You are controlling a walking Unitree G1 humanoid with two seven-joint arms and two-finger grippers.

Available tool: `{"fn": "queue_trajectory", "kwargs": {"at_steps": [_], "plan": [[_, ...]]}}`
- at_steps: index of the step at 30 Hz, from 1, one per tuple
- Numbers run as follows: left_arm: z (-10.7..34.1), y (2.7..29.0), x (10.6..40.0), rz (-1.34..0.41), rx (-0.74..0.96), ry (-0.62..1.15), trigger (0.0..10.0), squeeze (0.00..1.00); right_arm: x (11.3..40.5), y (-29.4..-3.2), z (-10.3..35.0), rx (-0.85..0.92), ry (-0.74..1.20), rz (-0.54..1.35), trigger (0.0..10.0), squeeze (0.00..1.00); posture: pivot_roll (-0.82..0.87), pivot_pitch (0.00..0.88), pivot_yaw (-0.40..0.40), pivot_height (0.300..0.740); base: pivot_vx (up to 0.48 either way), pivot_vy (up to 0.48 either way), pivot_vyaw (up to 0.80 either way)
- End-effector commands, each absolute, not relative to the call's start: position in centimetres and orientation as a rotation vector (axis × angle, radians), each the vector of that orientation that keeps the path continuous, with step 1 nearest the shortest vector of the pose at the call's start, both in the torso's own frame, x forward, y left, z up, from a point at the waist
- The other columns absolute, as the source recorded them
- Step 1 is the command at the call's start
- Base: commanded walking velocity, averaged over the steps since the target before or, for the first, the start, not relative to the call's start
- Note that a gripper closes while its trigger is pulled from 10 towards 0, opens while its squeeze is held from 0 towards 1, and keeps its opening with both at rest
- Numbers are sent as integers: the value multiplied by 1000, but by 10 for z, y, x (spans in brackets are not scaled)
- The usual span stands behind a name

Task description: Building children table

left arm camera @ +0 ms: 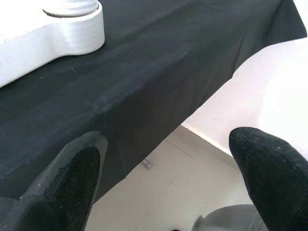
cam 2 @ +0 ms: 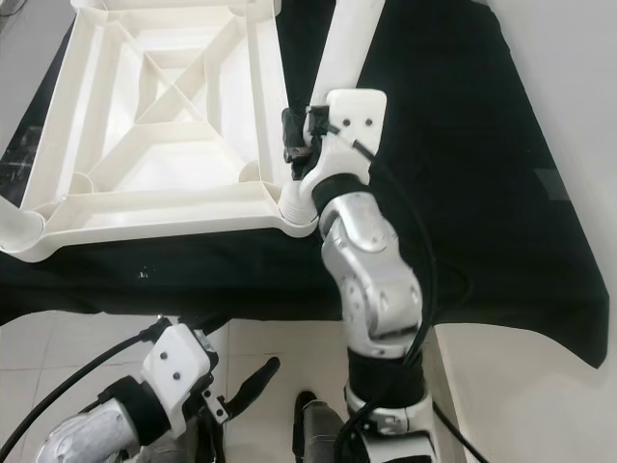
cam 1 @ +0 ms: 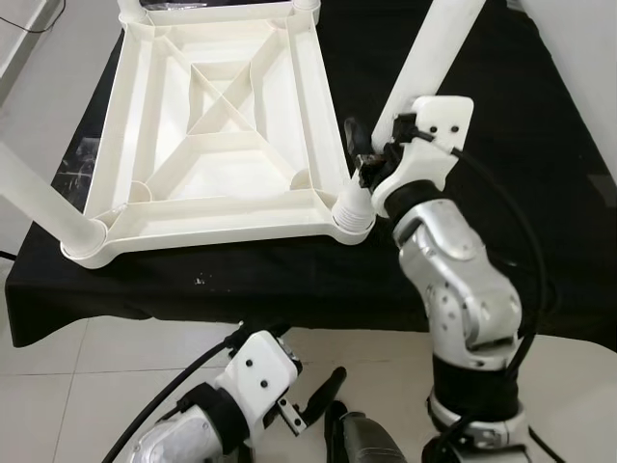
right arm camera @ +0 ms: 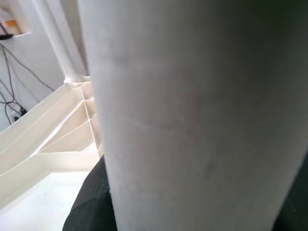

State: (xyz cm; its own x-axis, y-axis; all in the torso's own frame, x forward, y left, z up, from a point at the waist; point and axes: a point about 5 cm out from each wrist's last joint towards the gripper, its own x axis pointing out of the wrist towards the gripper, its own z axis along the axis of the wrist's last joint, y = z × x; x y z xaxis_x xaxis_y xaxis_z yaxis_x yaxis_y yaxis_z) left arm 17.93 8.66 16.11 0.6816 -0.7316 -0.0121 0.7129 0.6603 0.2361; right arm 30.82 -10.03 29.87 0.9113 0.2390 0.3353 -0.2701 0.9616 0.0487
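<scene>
Lying upside down on the black cloth (cam 1: pixel 289 280), the white plastic tabletop (cam 1: pixel 217 145) has its ribbed underside up, so its corner sockets are open to take legs. At its near-left corner a white leg (cam 1: pixel 39 207) is already seated and slants outward. Low, off the cloth's near edge, the left gripper (cam 1: pixel 323 405) hangs idle with fingers spread and nothing between them. At the near-right corner, the right gripper (cam 1: pixel 366 154) is clamped around a second white leg (cam 1: pixel 429 58) just above its threaded end, which sits in the socket (cam 1: pixel 352 214). Judgement: holding low gives control for twisting or pressing it home; the leg looks tilted, probably not fully seated.
</scene>
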Motion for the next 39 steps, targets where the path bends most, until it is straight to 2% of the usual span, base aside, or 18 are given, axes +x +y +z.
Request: {"fn": "queue_trajectory", "kwargs": {"at_steps": [1, 6, 10, 14, 16, 18, 21, 23, 24, 26, 29, 33, 39], "plan": [[157, 87, 180, -818, 239, -82, 10000, 0, 303, -100, 309, 106, -405, 297, 10000, 0, -19, 227, -29, 740, 0, 0, 0], [159, 89, 190, -815, 274, -117, 10000, 0, 290, -87, 318, 64, -514, 457, 10000, 0, -24, 205, -23, 740, 0, 0, 0], [159, 89, 192, -813, 284, -126, 10000, 0, 288, -84, 320, 65, -530, 488, 10000, 0, -25, 202, -23, 740, 0, 0, 0], [174, 91, 208, -778, 286, -185, 10000, 0, 288, -80, 322, 25, -551, 567, 10000, 0, -27, 178, -22, 740, 0, 0, 0], [209, 94, 233, -737, 213, -290, 10000, 0, 297, -86, 318, -110, -528, 621, 10000, 0, -27, 162, -22, 740, 0, 0, 0], [222, 95, 240, -734, 180, -323, 10000, 0, 302, -90, 316, -148, -510, 626, 10000, 0, -26, 159, -24, 740, 0, 0, 0], [277, 101, 256, -783, 75, -482, 10000, 0, 322, -113, 314, -284, -454, 539, 10000, 0, -31, 138, -28, 740, 0, 0, 0], [304, 103, 258, -847, 33, -565, 10000, 0, 332, -125, 310, -351, -391, 489, 10000, 0, -33, 130, -26, 740, 0, 0, 0], [304, 103, 258, -847, 33, -565, 10000, 0, 332, -125, 310, -351, -391, 489, 10000, 0, -33, 130, -26, 740, 0, 0, 0], [329, 100, 252, -953, 52, -650, 10000, 0, 343, -142, 307, -406, -352, 395, 10000, 0, -31, 107, -29, 740, 0, 0, 0], [346, 97, 248, -1005, 74, -713, 10000, 0, 349, -151, 304, -407, -314, 340, 10000, 0, -30, 99, -28, 740, 0, 0, 0], [357, 95, 248, -991, 104, -769, 10000, 0, 351, -152, 302, -400, -304, 329, 10000, 0, -29, 86, -26, 740, 0, 0, 0], [378, 99, 263, -870, 73, -826, 10000, 0, 332, -125, 306, -393, -412, 557, 10000, 0, -42, 73, -24, 740, 0, 0, 0]]}}
